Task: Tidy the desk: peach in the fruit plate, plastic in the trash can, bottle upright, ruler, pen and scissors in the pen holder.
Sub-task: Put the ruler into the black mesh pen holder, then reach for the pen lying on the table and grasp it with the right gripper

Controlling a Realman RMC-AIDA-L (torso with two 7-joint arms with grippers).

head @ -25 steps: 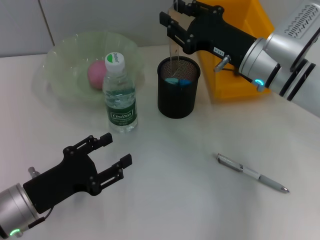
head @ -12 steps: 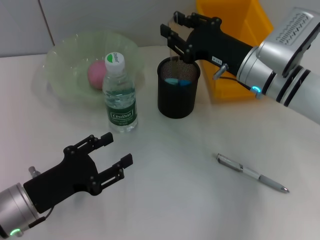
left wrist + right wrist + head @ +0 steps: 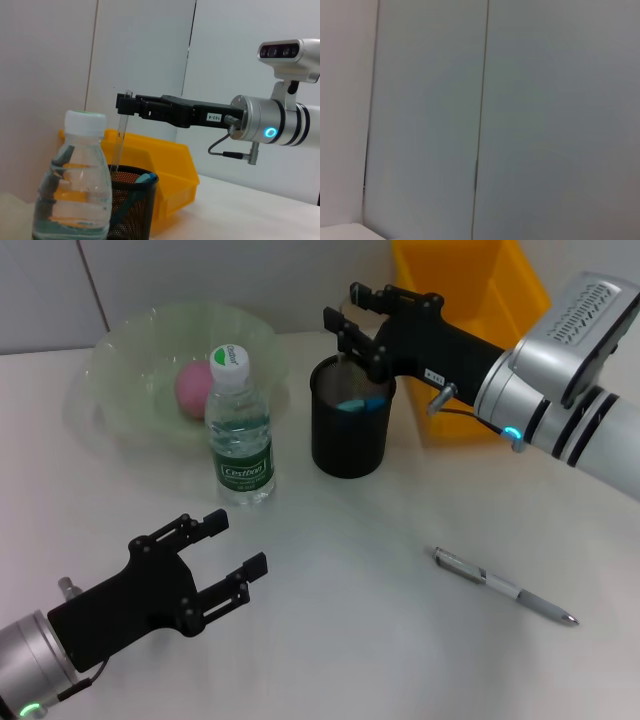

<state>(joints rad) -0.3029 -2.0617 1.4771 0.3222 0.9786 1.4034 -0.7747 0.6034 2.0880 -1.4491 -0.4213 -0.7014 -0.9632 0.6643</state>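
The pen holder (image 3: pixel 349 430) is black wire mesh, matt. The bottle (image 3: pixel 238 430) is clear glossy plastic with a paper-like label. The pen (image 3: pixel 505 586) looks shiny metal, the ruler (image 3: pixel 120 135) transparent plastic, the tabletop (image 3: pixel 380 640) smooth matt white.

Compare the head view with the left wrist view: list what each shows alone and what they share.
Head view only: the peach in the fruit plate, the pen lying on the table, the left end effector open.
Left wrist view only: a plain sight of the clear ruler held upright, its lower end in the pen holder.
Both: the upright bottle, the holder, the yellow bin, the right end effector.
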